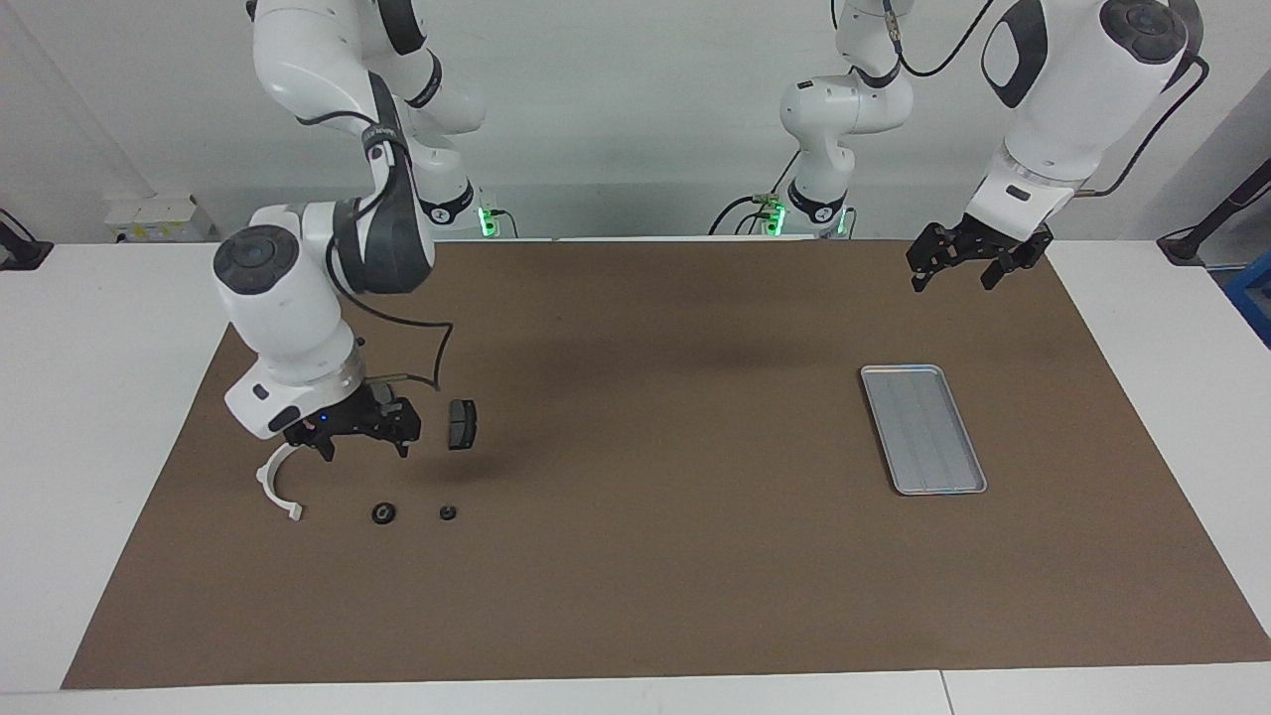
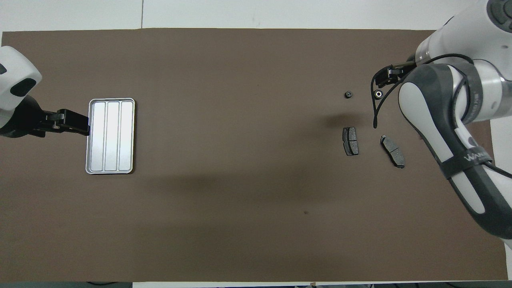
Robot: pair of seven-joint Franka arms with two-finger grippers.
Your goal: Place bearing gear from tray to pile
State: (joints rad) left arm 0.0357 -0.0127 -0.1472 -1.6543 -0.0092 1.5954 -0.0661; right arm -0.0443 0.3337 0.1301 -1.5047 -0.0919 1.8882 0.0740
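Observation:
Two small black bearing gears (image 1: pixel 383 513) (image 1: pixel 448 513) lie on the brown mat beside the white semicircular bracket (image 1: pixel 278 487) of the pile. In the overhead view the same gears (image 2: pixel 349 95) (image 2: pixel 378 93) lie farther from the robots than two dark brake pads (image 2: pixel 351 141) (image 2: pixel 393 151). My right gripper (image 1: pixel 364 449) hangs open and empty above the pile, between the bracket and a brake pad (image 1: pixel 461 424). The silver tray (image 1: pixel 923 427) (image 2: pixel 111 136) holds nothing. My left gripper (image 1: pixel 958 273) waits open, high over the mat beside the tray.
The brown mat (image 1: pixel 655 556) covers most of the white table. The right arm's cable (image 2: pixel 376 112) loops down over the pile, and its forearm (image 2: pixel 448 132) hides the bracket from above.

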